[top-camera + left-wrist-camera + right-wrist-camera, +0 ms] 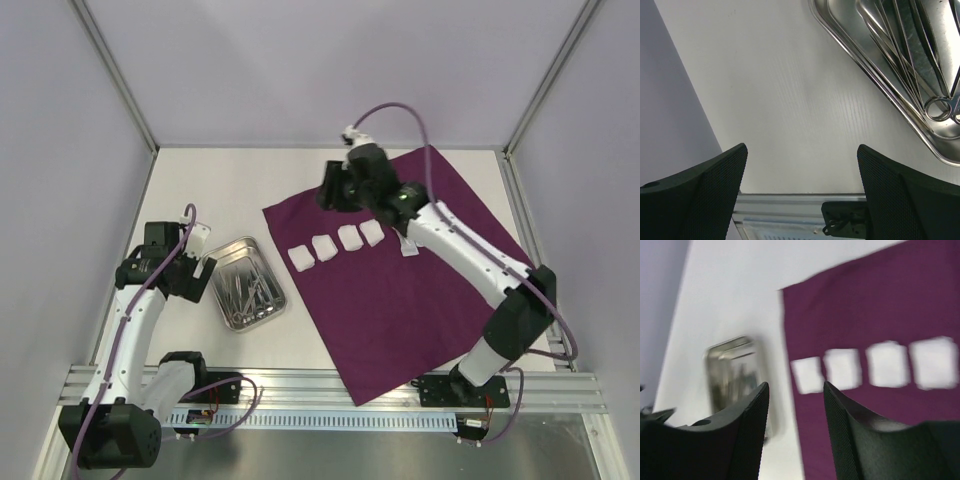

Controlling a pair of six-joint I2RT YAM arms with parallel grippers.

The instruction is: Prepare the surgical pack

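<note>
From above, the purple cloth (430, 290) lies spread flat on the right half of the tabletop (220, 190), its near corner reaching onto the rail (300, 385) at the front edge. Four white gauze pads (325, 246) sit in a slanting row on the cloth near its left edge. A fifth white piece (408, 248), shown only in this view, lies just past the row, partly hidden by the right arm. The steel tray (232, 262) stands on bare tabletop just beside the cloth's left edge, with the instruments (247, 290) lying inside it.

The overhead view places the left tool (200, 268) near the tray's left side and the right tool (330, 192) above the cloth's far left corner, but it does not show how their jaws stand. The wrist views do. The left wrist camera shows its jaws spread wide and released, with nothing between them and bare tabletop below. It also shows the tray's rim and the instruments' ringed handles at upper right. The right wrist view is blurred, yet its jaws stand parted and hold nothing, with the row of four pads and the tray beyond them
</note>
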